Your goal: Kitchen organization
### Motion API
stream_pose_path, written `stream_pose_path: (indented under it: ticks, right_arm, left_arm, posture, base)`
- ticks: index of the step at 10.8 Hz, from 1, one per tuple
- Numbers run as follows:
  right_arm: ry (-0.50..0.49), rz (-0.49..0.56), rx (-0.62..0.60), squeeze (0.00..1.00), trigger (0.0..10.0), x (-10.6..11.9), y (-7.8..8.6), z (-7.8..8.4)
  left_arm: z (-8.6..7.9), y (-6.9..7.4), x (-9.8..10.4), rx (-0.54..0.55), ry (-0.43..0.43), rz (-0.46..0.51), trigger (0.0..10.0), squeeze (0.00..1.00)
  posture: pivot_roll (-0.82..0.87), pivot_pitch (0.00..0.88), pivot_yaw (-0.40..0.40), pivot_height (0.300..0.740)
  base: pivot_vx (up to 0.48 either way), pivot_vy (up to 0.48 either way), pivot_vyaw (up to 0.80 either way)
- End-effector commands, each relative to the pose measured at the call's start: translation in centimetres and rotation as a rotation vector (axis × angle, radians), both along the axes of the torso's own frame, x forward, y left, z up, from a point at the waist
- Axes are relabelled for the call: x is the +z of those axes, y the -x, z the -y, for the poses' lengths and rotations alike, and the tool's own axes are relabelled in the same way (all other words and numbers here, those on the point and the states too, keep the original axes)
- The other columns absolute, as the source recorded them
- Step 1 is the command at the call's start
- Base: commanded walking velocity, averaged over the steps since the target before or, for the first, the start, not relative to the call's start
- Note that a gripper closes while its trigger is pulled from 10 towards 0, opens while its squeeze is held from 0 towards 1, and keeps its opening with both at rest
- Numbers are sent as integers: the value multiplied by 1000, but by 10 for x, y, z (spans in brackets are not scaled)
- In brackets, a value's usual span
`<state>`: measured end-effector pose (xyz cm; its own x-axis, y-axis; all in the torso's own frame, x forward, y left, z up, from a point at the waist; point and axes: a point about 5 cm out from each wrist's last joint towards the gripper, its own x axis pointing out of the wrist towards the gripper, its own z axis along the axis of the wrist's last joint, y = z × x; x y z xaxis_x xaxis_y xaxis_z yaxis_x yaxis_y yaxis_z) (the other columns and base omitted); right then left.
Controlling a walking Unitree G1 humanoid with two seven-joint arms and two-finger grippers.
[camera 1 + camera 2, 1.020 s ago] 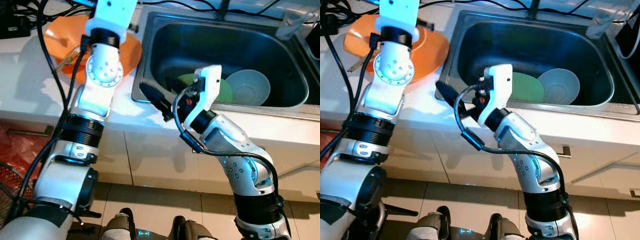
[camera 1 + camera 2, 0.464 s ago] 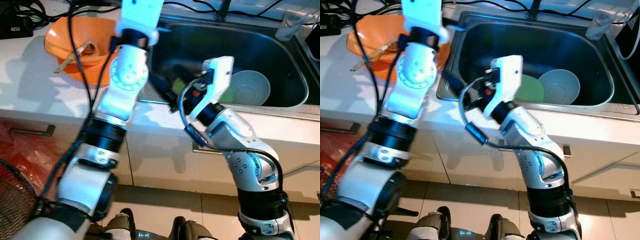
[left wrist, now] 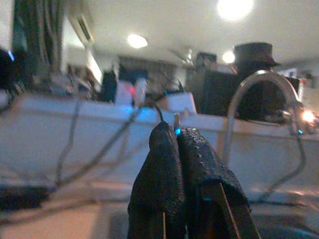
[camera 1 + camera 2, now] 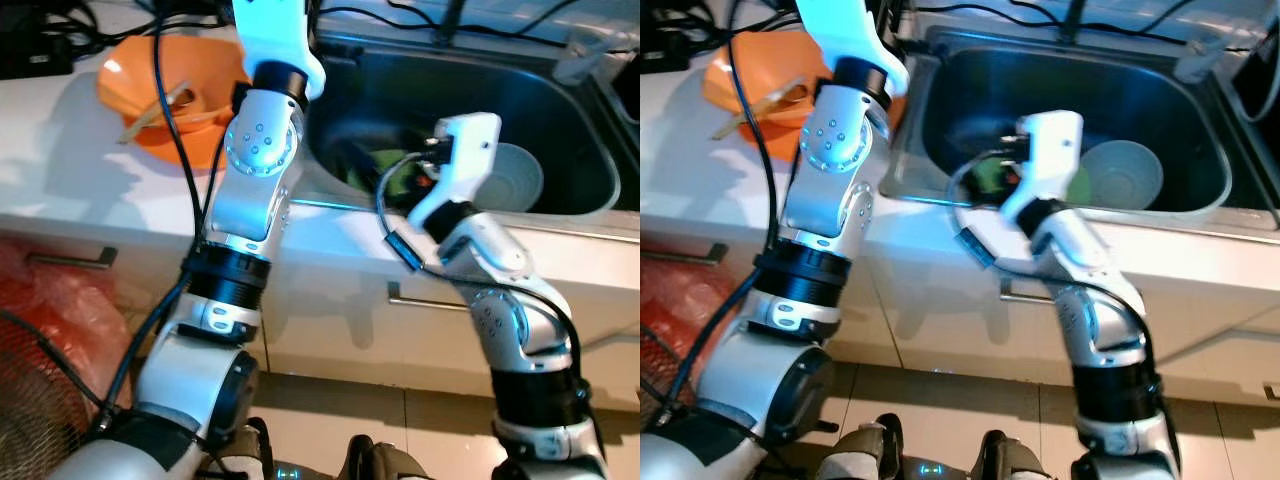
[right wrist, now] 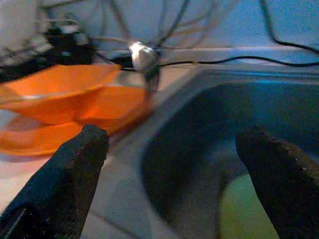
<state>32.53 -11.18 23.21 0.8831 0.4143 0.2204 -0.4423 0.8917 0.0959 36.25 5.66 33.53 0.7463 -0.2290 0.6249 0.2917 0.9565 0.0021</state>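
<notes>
Both arms reach over the sink (image 4: 590,190).
Left end effector (image 3: 180,144) closed, empty; right end effector (image 5: 172,164) spread wide near orange bowl (image 4: 165,95).

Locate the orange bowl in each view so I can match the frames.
Left eye view: orange bowl on the counter at upper left, left of the sink.
Right eye view: same bowl upper left, partly behind the left arm.
Left wrist view: I can't make it out.
Right wrist view: bowl beyond one black finger.
Shared landmark: the sink rim beside the bowl.
</notes>
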Motion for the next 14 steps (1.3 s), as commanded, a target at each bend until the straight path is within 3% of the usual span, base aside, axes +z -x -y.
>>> stream_pose_path:
  ticks: [1, 2, 4, 6, 8, 9, 10, 13, 14]
  right_arm:
    - [9, 36, -55, 1000, 10000, 7, -4, 10]
    - [24, 43, -71, 1000, 10000, 7, -6, 15]
    - [157, 101, -75, 1000, 10000, 6, -9, 18]
    - [187, 112, -29, 1000, 10000, 4, -8, 15]
    - [196, 113, 19, 122, 10000, 0, -10, 16]
    - [195, 112, 21, 118, 10000, -1, -12, 16]
    - [198, 117, 23, 0, 10000, -1, -15, 16]
    - [210, 140, 59, 0, 10000, 1, -19, 11]
    - [233, 162, 72, 0, 10000, 3, -24, 8]
  left_arm:
    - [3, 2, -3, -55, 16, -28, 0, 0]
    - [6, 1, -9, -107, 26, -79, 0, 0]
    - [11, 1, -22, -194, 30, -148, 0, 0]
    - [10, -3, -28, -244, 80, -222, 0, 0]
    - [10, -6, -27, -299, 158, -281, 0, 0]
    - [12, -6, -25, -314, 181, -295, 0, 0]
    - [16, -5, -25, -347, 217, -323, 0, 0]
    - [25, -1, -24, -448, 317, -414, 0, 0]
    - [32, 3, -24, -485, 307, -435, 0, 0]
  posture:
    - [-21, 158, -33, 740]
    - [-17, 159, -31, 740]
    - [-10, 163, -26, 740]
    - [0, 169, -15, 740]
    - [2, 175, -10, 740]
    - [2, 176, -8, 740]
    - [3, 178, -7, 740]
    - [16, 182, 4, 740]
    - [18, 184, 10, 740]
  base:
    - [0, 0, 0]
    - [0, 0, 0]
    - [0, 0, 0]
    - [0, 0, 0]
    - [0, 0, 0]
    - [0, 0, 0]
    - [0, 0, 0]
    - [0, 0, 0]
    - [0, 0, 0]
